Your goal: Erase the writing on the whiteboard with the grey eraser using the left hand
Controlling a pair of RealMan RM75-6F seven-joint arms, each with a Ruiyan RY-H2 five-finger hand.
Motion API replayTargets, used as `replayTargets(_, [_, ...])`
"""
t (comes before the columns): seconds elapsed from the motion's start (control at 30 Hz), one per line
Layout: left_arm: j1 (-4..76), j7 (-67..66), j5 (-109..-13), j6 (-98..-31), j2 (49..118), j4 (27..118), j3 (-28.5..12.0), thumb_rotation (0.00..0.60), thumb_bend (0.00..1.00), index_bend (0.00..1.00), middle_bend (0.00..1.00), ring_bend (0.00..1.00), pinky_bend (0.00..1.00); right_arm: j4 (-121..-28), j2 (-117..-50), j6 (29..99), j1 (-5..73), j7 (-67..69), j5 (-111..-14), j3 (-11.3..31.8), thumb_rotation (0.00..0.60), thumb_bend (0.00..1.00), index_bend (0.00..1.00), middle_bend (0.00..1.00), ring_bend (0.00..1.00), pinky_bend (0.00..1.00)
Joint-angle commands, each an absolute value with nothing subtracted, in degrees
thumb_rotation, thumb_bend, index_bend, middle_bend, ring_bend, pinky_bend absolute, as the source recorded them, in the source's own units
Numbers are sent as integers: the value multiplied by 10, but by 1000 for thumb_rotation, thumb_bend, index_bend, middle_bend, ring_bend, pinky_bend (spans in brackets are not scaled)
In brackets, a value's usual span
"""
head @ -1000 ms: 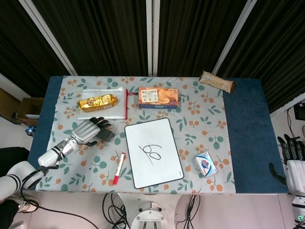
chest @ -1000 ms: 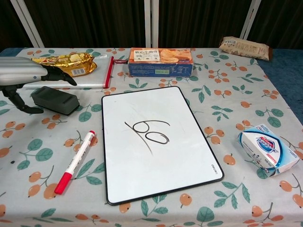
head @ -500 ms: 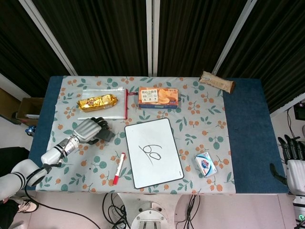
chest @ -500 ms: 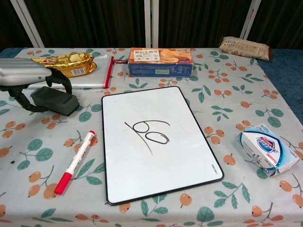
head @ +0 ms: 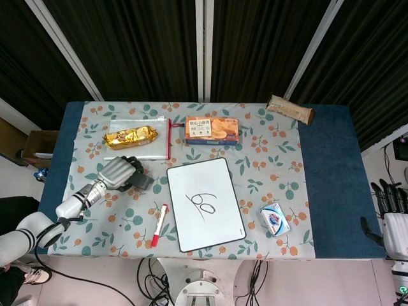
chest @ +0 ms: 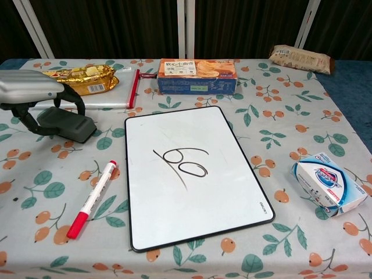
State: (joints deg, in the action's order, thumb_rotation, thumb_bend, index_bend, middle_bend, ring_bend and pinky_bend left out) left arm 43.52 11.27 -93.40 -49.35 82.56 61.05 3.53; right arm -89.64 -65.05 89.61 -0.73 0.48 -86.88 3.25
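Observation:
The grey eraser (chest: 70, 126) lies on the tablecloth left of the whiteboard (chest: 174, 133), and only its right end (head: 143, 182) shows in the head view. My left hand (chest: 29, 93) sits on top of it, with fingers curled down over the far edge and the thumb on the near side, so it grips the eraser. The whiteboard (head: 220, 191) carries black scribbled writing (chest: 183, 164) near its middle. My right hand (head: 394, 217) hangs off the table at the lower right with fingers apart, holding nothing.
A red marker (chest: 92, 199) lies below the eraser, left of the board. Behind are a snack on a zip bag (chest: 87, 78), a cracker box (chest: 197, 75) and a snack bar (chest: 301, 58). A soap box (chest: 328, 183) sits right of the board.
My left hand's fingers, spread above the eraser a second ago, have curled down and closed around it. The eraser has barely shifted. My right hand has stayed still.

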Motion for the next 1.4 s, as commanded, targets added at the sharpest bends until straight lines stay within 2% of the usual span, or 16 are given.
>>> replayTargets(0.03, [434,111,-931,-496,828,609,35,600,323,366,294,241,397,-898,-650,891,-7,2,-867,31,600,287,0,0,0,0])
replayTargets(0.27, [432,120,-923,-500,830,607,35,600,326,412,334,305,457,-904,-647,881,-6,-3,-860,29,600,286,0,0,0,0])
replayTargets(0.5, [428,144,-918,-513,838,598,32,600,407,506,407,373,525,-905,-647,880,-5,-7,-861,28,600,286,0,0,0,0])
replayTargets(0.8, [428,160,-912,-527,828,622,24,600,425,604,509,450,595,-902,-649,882,-5,-3,-863,29,600,286,0,0,0,0])
replayTargets(0.97, [441,113,-896,-514,798,733,7,600,486,654,556,496,644,-895,-656,874,0,-1,-863,29,600,286,0,0,0,0])
replayTargets(1.17, [454,-46,-878,-499,773,897,-8,600,493,686,584,527,667,-881,-660,884,1,16,-879,28,600,276,0,0,0,0])
replayTargets(1.4, [457,-194,-828,-487,808,972,-14,600,492,700,597,545,681,-855,-658,918,-8,56,-887,35,600,261,0,0,0,0])
